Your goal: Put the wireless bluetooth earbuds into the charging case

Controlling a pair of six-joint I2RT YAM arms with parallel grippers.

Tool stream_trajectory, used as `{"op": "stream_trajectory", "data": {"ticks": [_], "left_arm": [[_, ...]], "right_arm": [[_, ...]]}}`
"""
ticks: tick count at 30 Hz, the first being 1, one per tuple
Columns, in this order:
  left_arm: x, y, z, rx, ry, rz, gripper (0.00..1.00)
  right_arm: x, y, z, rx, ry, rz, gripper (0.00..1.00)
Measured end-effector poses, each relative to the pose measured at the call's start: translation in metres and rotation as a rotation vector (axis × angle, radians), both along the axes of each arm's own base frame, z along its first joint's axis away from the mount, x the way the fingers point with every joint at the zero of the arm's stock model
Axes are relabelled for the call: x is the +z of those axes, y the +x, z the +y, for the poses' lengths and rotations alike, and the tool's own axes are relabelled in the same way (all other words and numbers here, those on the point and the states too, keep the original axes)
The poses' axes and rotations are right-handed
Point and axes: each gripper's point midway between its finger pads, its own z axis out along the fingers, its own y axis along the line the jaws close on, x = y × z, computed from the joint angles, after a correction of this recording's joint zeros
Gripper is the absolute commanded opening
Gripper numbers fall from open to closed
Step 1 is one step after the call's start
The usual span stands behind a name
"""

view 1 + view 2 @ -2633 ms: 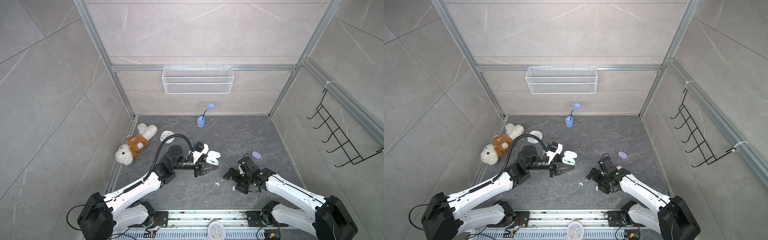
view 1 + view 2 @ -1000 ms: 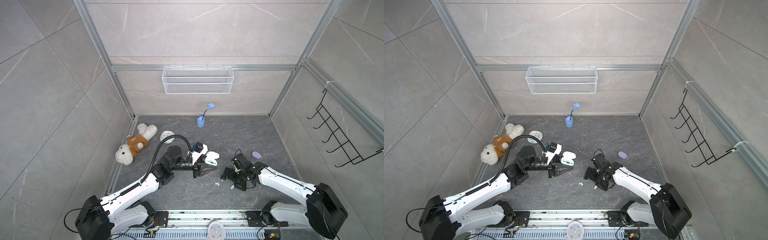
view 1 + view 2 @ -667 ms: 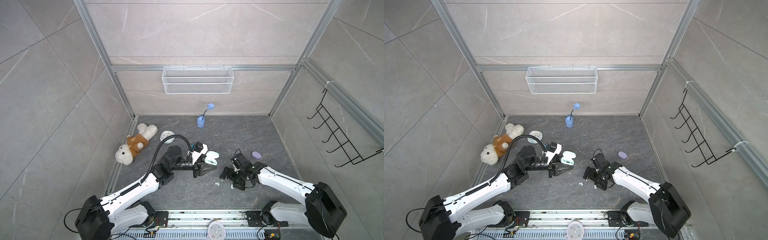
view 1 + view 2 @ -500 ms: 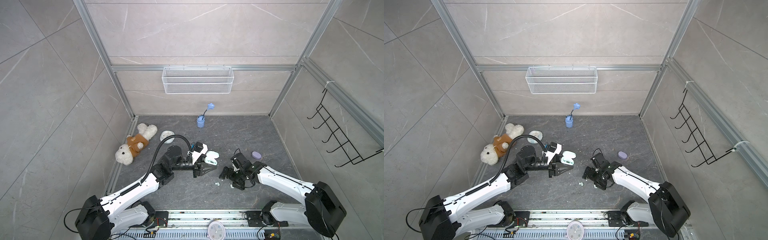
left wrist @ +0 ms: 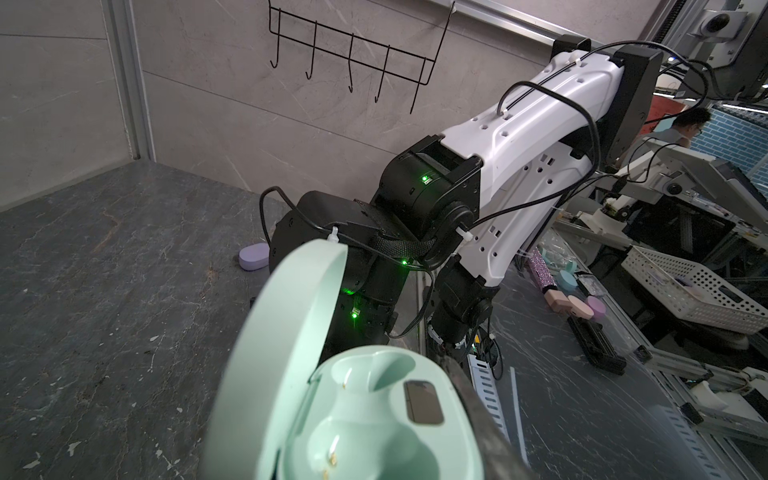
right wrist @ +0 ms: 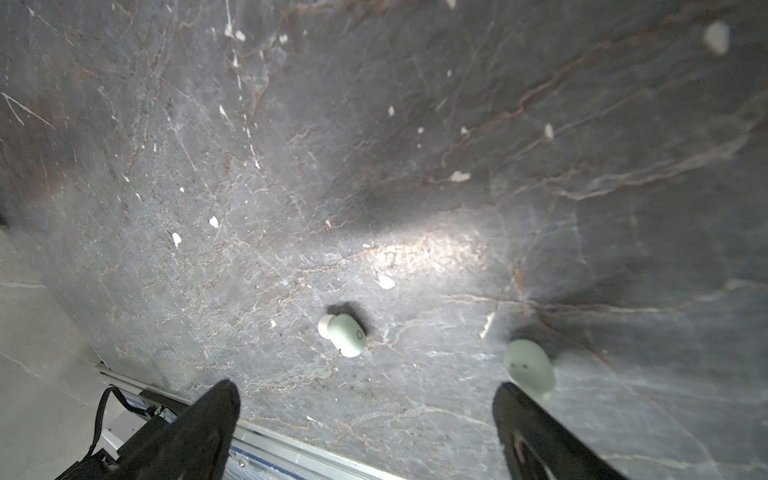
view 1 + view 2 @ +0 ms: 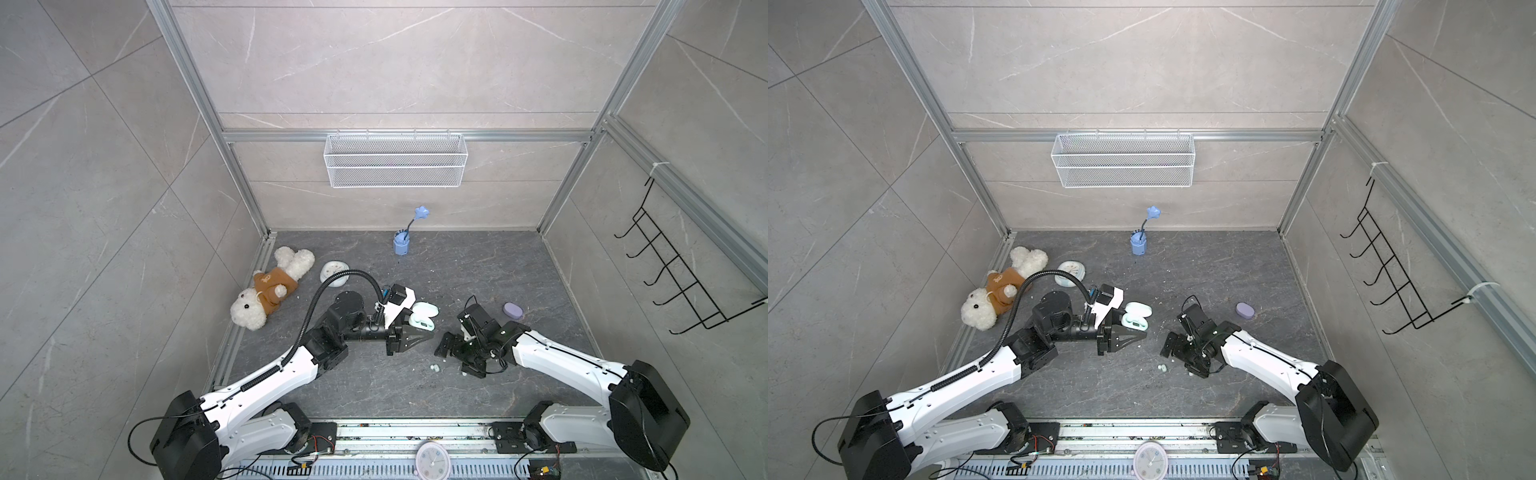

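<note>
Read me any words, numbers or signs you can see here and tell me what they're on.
"O": a small ring mark on the mint earbud, right wrist view.
Print on the teddy's brown shirt: too small to read.
Clock face at the front rail: marks too small to read.
Nothing else legible.

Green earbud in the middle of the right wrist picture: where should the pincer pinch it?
Probably pinch the green earbud across its wider rounded body, the open right pincer coming down from above: it lies flat on the table, pale tip poking sideways.
</note>
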Motion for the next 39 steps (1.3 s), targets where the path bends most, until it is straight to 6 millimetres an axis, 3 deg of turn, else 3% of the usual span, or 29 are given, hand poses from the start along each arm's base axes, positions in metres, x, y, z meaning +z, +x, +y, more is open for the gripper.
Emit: {"op": "stream_trajectory", "data": {"ticks": [21,30,39], "left_arm": [[-0.002,-0.001,0.001,-0.001,0.012,0.009,0.02],[-0.002,-0.001,0.001,0.0,0.012,0.009,0.02],[0.001,-0.003,0.003,0.001,0.011,0.007,0.02]], "right_arm": [[-0.006,-0.013,-0.018,-0.012,-0.057,0.017,0.98],[-0.011,-0.007,-0.011,0.024,-0.066,0.02,0.97],[-0.011,-0.014,0.006,0.079,-0.044,0.011,0.97]]}}
